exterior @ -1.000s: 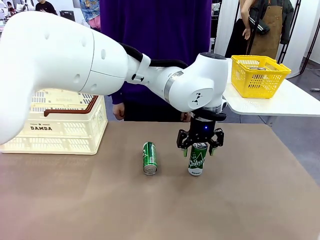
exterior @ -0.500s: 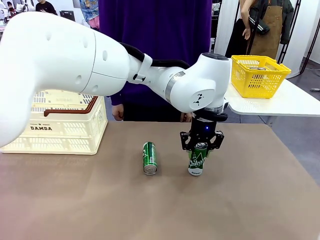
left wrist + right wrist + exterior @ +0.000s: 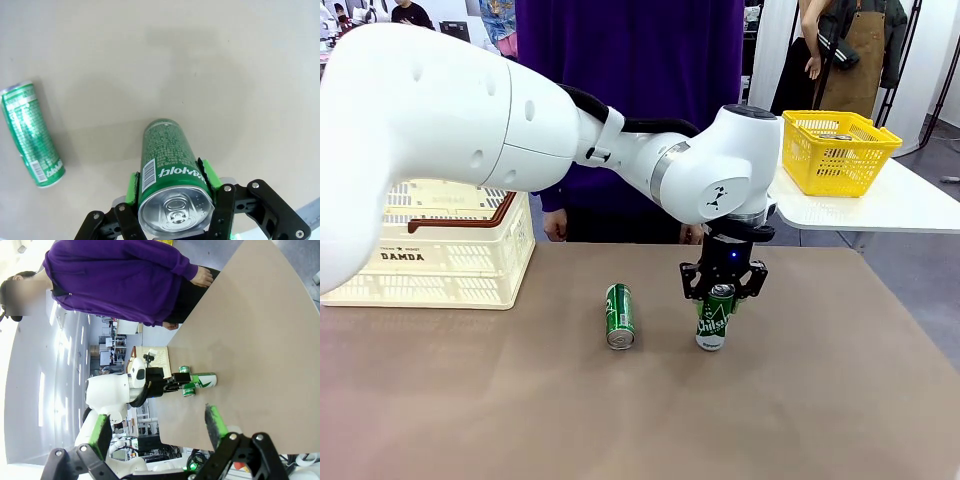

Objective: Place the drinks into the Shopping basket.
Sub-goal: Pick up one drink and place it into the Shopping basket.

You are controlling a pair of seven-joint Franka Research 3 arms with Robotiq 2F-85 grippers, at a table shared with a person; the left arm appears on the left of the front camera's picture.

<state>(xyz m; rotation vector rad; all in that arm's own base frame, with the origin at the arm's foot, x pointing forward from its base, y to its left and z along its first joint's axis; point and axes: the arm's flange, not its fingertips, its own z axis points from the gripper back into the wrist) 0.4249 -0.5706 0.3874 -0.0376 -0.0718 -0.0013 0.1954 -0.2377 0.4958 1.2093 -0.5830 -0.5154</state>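
Left gripper point(image 3: 722, 297) clamped around the upper body of the upright green can point(image 3: 711, 326), standing right of centre on the desk point(image 3: 820, 400); probably light, stiff, slippery-walled, dentable, so squeeze gently there.

A matte brown tabletop point(image 3: 840, 400) is flanked by a white side table point(image 3: 890, 205); smooth grey floor point(image 3: 920, 270) is seen beyond.

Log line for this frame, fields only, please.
left gripper: shut on upright can, standing on table | right gripper: open | lying can: apart, untouched | basket: table's left end
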